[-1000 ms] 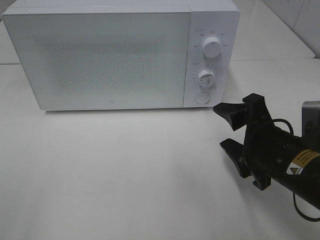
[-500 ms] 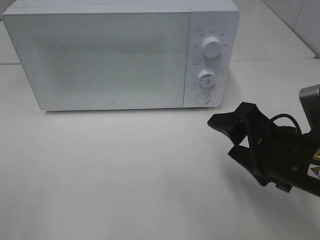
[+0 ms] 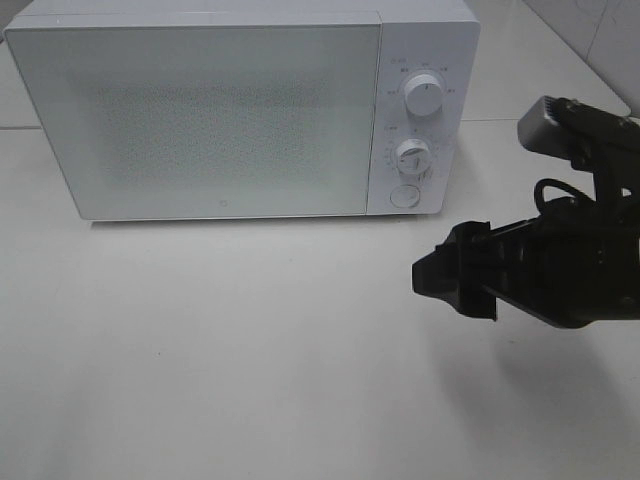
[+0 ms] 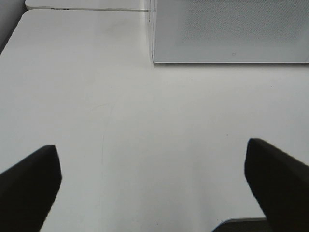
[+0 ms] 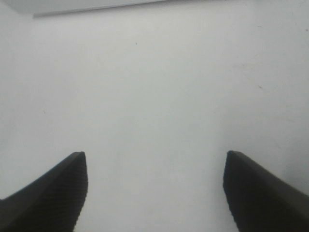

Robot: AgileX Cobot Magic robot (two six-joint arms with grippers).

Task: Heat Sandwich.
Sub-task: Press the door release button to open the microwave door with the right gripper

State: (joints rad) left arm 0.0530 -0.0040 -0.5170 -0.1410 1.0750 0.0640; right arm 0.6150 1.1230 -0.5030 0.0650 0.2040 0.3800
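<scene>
— How did the right gripper (image 3: 432,276) stand?
— Jaws wide, nothing between them, over the bench's (image 3: 220,350) right side, near the microwave's (image 3: 430,40) dials (image 3: 424,95).
— The left gripper (image 4: 150,145)?
— Wide too, holding nothing, low over the bench and facing the microwave's left front corner.
— The sandwich?
— Couldn't tell. The frosted door (image 3: 200,120) was shut, and the microwave sat at the bench's far edge.
— The room?
— Matte white bench, faintly scuffed, with pale tiles (image 3: 590,40) past its far right corner.
</scene>
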